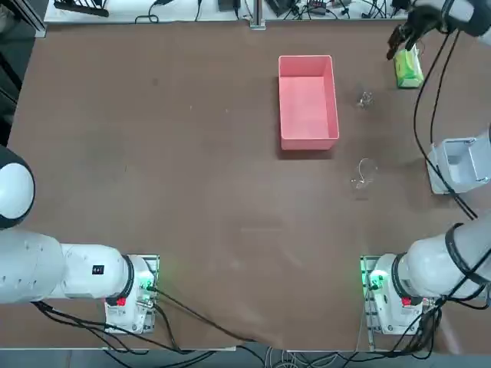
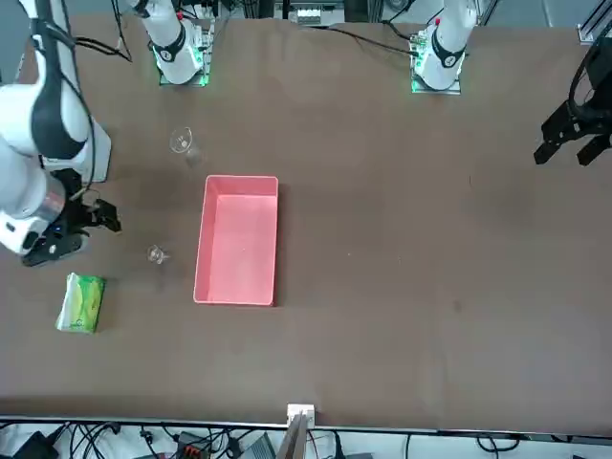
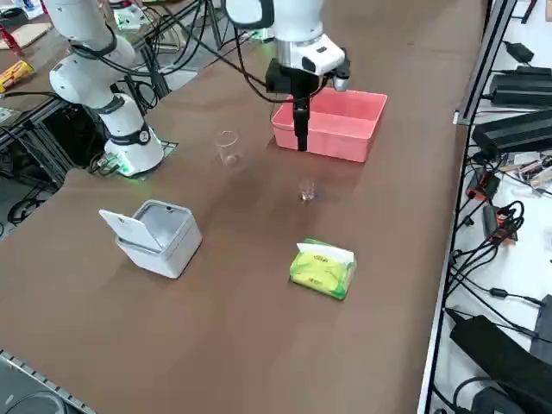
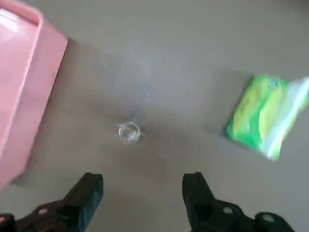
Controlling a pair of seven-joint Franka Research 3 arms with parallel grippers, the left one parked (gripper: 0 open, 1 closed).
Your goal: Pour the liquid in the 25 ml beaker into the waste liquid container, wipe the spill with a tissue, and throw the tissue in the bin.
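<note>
Right end effector raised over the bench, fingers spread wide, nothing between them. Points down, empty. Hangs near the far right part of the bench in the top view, close to the green tissue pack.

25 ml beaker upright on the bench, just ahead of the spread fingers in the wrist view, apart from them, untouched. Sits between the pink waste liquid container and the tissue pack, nearer the tray's side wall. Contents too small to tell.

Larger beaker upright too, closer to the robot bases, well apart from the small one.

Waste liquid container lying flat mid-bench, long side running away from the robot, looks bare inside.

Tissue pack flat on the bench, white sheet showing at its top opening. No loose tissue seen on the bench.

Bin at the right edge of the bench, lid flipped up and open, near the right arm's cables in the top view. Well apart from both beakers.
</note>
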